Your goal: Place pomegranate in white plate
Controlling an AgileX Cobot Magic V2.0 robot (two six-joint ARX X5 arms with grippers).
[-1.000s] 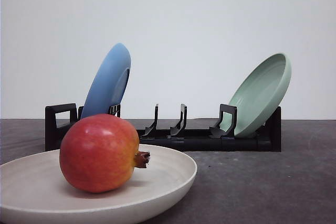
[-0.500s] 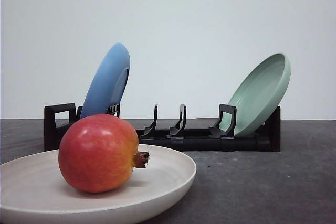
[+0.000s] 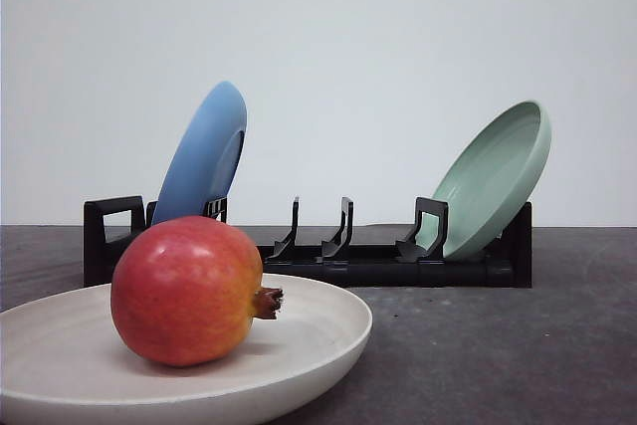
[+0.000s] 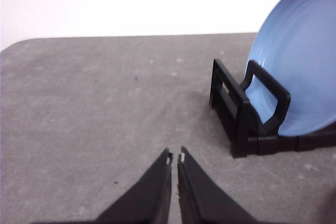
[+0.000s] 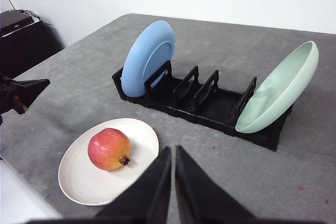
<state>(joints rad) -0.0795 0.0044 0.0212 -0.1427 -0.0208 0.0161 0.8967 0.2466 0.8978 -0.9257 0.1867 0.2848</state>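
Grey speckled table [image 5: 315, 171] against a white wall [image 3: 398, 47]; both pincers [image 4: 175, 159] [image 5: 173, 150] clenched empty.

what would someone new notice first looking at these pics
The red pomegranate lying in the white plate at the near left of the table, with no gripper touching it. Behind it a black dish rack holds a blue plate leaning at its left end and a pale green plate leaning at its right end.

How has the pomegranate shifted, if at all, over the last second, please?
Not at all: judged against the black rack, the pomegranate sits just where it did a second ago, resting in the white plate, crown pointing right.
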